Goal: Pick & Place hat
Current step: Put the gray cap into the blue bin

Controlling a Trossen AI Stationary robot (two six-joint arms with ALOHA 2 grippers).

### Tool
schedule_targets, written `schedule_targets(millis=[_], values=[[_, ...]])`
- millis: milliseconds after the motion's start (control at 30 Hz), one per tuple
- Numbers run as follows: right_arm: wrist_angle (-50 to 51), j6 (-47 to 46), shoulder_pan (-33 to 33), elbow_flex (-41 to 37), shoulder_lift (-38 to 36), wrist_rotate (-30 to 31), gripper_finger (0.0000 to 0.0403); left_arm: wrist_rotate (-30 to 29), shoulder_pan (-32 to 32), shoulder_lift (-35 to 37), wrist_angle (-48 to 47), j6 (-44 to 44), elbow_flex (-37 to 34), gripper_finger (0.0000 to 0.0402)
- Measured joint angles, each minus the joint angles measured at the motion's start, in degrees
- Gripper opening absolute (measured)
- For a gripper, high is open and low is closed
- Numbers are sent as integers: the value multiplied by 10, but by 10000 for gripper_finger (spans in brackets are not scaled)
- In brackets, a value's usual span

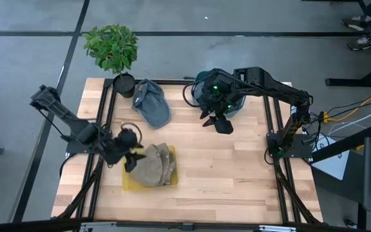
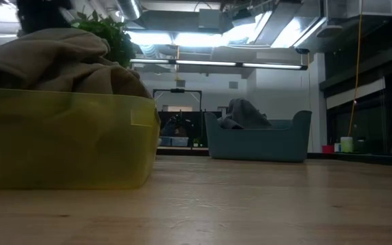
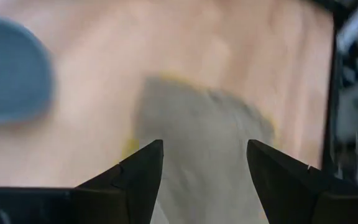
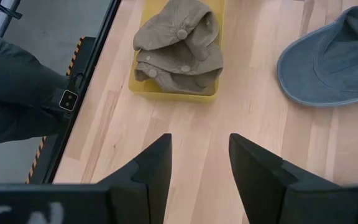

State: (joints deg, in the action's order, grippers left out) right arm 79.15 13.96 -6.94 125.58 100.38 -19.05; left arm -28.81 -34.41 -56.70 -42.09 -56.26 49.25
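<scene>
Looking half done: tan hats [image 1: 154, 165] sit in yellow bin [image 1: 129, 183], left gripper [image 1: 131, 158] spread wide and empty above them, blue cap [image 1: 152, 103] left on table [image 1: 224, 174], right gripper [image 1: 223, 124] parted, empty.

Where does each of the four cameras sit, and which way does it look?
High: above the table, looking straight down; both arms, left gripper at the yellow bin, right gripper near the blue bin.
Low: table height, looking level across; no arm is clear.
Left wrist: open fingers over tan hats.
Right wrist: open fingers over bare wood.
Shared: the blue cap appears in the high and both wrist views.
</scene>
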Motion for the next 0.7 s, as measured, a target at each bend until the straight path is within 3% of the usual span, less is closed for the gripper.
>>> schedule_targets(millis=[200, 300, 467, 700], values=[[-2, 11, 0, -15, 0, 4, 159, -176, 52, 35, 3, 0, 0, 219], [-7, 13, 0, -37, 0, 17, 158, -197, 92, 38, 5, 9, 0, 216], [-29, 10, 0, -92, 0, 17, 158, -150, 178, 27, 48, 24, 0, 210], [-58, 0, -1, -163, 0, 22, 158, 29, 310, -11, 78, 82, 0, 195]])
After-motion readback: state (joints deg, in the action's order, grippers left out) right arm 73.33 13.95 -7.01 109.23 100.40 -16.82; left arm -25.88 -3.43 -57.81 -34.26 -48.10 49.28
